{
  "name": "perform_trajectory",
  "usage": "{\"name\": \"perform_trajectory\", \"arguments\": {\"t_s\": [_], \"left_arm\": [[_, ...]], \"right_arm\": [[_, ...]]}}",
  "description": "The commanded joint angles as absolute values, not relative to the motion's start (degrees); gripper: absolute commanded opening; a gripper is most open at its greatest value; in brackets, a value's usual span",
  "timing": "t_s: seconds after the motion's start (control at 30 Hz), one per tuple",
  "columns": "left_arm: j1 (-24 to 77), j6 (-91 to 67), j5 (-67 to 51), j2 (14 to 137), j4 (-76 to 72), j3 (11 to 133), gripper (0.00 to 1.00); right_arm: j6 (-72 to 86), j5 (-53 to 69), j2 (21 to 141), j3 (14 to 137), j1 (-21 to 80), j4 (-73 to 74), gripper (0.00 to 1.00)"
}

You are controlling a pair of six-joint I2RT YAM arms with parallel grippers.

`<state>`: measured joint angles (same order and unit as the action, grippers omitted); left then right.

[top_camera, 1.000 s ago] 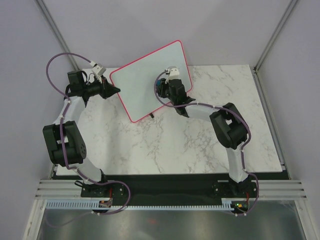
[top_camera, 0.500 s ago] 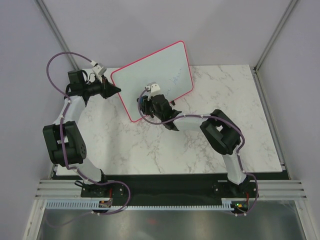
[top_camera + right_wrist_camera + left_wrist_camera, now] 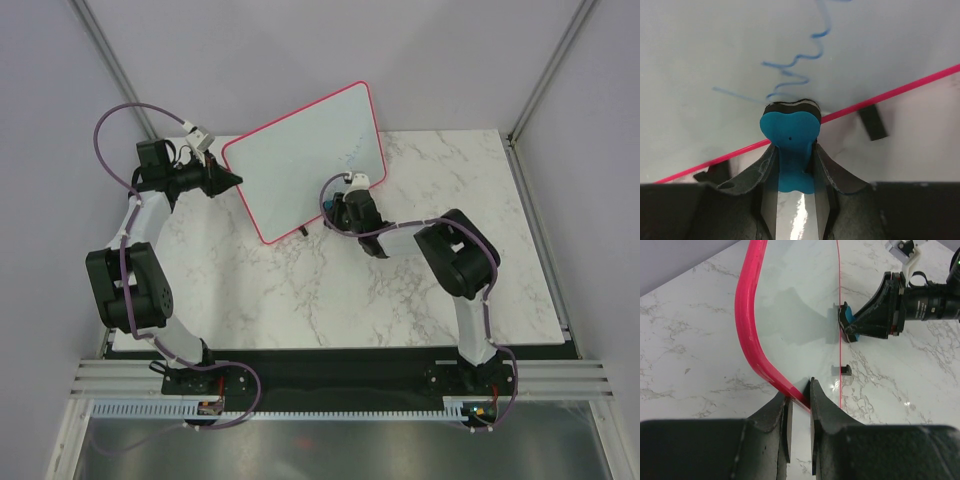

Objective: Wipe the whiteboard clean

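Between the fingers of my left pincer (image 3: 228,180) (image 3: 799,400) runs the pink-red frame (image 3: 751,325) of the whiteboard (image 3: 300,160) (image 3: 795,305). I am clamped on it at a rounded corner, one finger on each side of the rim. To the left of this pincer the grey wall (image 3: 50,120) is close. Beneath it and toward my base lies bare marble table (image 3: 300,290) (image 3: 690,365) with room to swing.

Ahead of the left pincer the board stretches to the right. It stands on its long edge on small black feet (image 3: 842,370), over the table's far left part, with its face tipped up toward the overhead camera. Its thin lower edge runs slantwise across to my right pincer (image 3: 350,203) (image 3: 790,145).

That pincer is closed on a blue heart-shaped eraser (image 3: 790,130) (image 3: 846,322), whose pad presses the board (image 3: 740,40) right at the lower frame line, beside one foot (image 3: 872,122). Just above the eraser a blue handwriting squiggle (image 3: 795,70) remains, wavy, with a faint stroke trailing left. The rest of the face I can see is blank white. To the right of this pincer, and back toward my base, the marble is open as far as the table's edge.
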<state>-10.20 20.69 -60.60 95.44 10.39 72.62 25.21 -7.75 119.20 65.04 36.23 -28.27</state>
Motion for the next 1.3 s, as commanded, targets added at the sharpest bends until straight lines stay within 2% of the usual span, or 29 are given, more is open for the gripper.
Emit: {"name": "perform_trajectory", "arguments": {"t_s": [0.0, 0.33, 0.53, 0.7, 0.87, 1.27], "left_arm": [[-9.9, 31.2, -57.7, 95.7, 9.3, 74.3, 0.02], [-9.9, 31.6, -57.9, 95.7, 9.8, 74.5, 0.02], [-9.9, 31.4, -58.2, 95.6, 9.8, 74.6, 0.02], [-10.0, 31.9, -58.4, 95.2, 10.1, 74.3, 0.02], [-9.9, 31.9, -58.5, 95.4, 10.2, 74.4, 0.02], [-9.9, 31.9, -58.4, 95.4, 10.4, 74.4, 0.02]], "right_arm": [[30.3, -7.1, 116.8, 62.6, 32.0, -33.5, 0.0], [28.3, -3.4, 117.2, 70.2, 32.9, -33.2, 0.0], [31.3, -1.8, 123.2, 75.1, 37.7, -34.2, 0.0], [30.9, -4.0, 122.6, 74.0, 38.8, -35.2, 0.0], [29.9, -13.4, 119.2, 70.0, 37.9, -33.6, 0.0], [37.5, -10.5, 121.8, 67.1, 34.4, -27.6, 0.0]]}}
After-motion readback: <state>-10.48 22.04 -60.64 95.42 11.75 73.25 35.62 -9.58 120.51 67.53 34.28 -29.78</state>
